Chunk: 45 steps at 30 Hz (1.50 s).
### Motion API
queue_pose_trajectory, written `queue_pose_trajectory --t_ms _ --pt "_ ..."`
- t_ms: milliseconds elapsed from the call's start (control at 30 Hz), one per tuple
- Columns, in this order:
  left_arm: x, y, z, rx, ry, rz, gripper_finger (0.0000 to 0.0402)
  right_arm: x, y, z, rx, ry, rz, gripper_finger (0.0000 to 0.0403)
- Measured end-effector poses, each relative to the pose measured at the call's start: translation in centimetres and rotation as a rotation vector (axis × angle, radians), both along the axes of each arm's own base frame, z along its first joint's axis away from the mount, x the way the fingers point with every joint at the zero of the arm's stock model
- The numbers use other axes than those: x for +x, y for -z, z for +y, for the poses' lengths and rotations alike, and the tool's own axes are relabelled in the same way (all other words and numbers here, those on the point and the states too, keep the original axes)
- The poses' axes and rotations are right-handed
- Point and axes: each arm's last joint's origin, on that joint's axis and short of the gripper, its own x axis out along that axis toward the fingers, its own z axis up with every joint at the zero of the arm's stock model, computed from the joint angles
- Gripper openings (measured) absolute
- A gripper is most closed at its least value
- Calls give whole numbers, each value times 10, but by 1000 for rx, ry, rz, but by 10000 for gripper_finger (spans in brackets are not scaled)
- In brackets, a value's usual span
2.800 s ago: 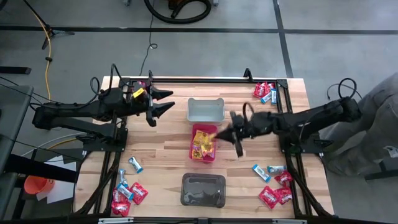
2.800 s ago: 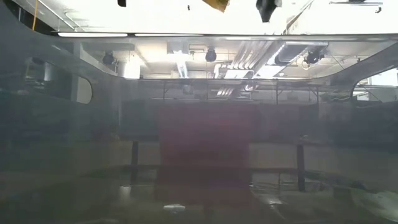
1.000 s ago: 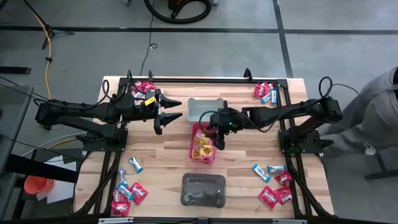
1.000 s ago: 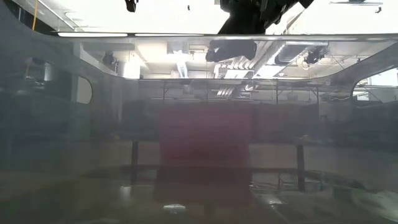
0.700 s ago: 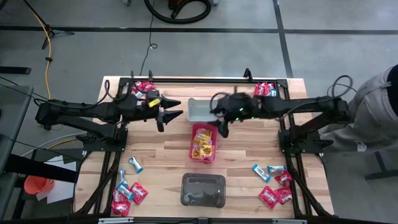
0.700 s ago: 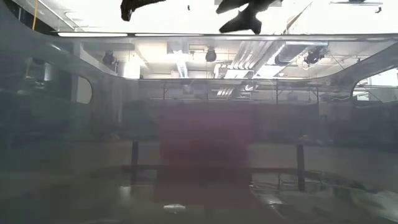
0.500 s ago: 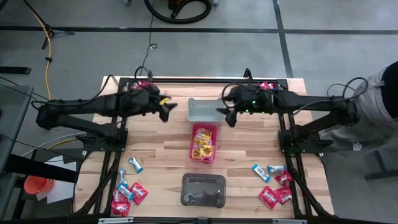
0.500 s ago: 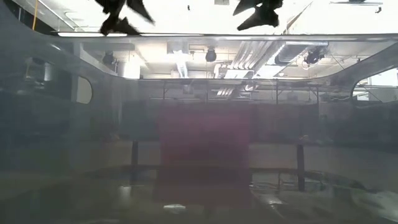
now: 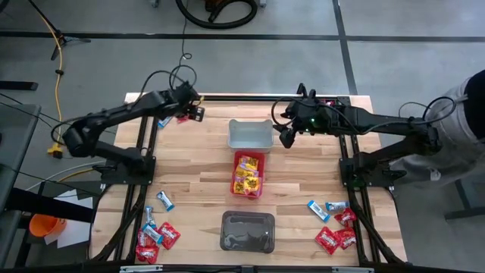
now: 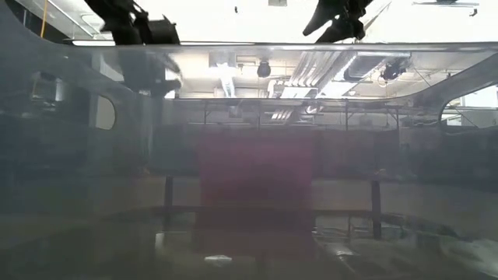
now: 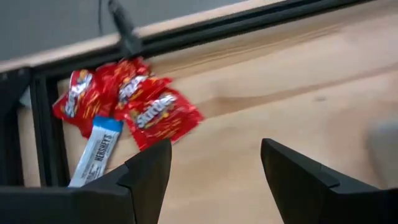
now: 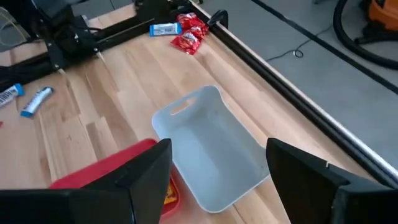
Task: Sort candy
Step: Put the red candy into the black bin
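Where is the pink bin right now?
In the high view, the pink bin sits mid-table, between the grey bin behind it and the dark bin in front.

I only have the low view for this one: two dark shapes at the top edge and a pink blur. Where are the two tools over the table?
Observer: The left tool hangs near the table corner at the high view's top left, by a pile of red candy with one blue-and-white packet.
Operator: Is it holding any of it?
Observer: No. Its wrist view shows the fingers apart with nothing between them.
Operator: And the right one?
Observer: The right tool is open and empty, just beside the grey bin, which has nothing in it.
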Motion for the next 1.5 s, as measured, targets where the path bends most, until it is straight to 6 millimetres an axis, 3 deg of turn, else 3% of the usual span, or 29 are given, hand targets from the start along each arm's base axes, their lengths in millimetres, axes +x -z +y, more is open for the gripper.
queue_pose_trajectory --t_ms 300,633,933,1100,1267,1433,1500 --pt "8 40 36 -102 -93 5 236 -1 1 0 4 1 18 256" --pt "13 82 50 -158 -127 150 236 -1 2 0 -3 -4 25 256" --pt "3 90 68 -108 -211 182 236 -1 2 0 -1 0 27 256" --pt "-6 100 77 -206 -232 137 227 -2 2 0 -2 0 27 256" --pt "-8 107 77 -228 -207 148 170 -2 2 0 -19 25 30 256" --pt "-13 110 71 -250 -189 174 40 -2 2 -1 -19 32 28 256" --pt "-14 105 70 -242 -163 163 13 -2 2 -1 -19 33 28 256"
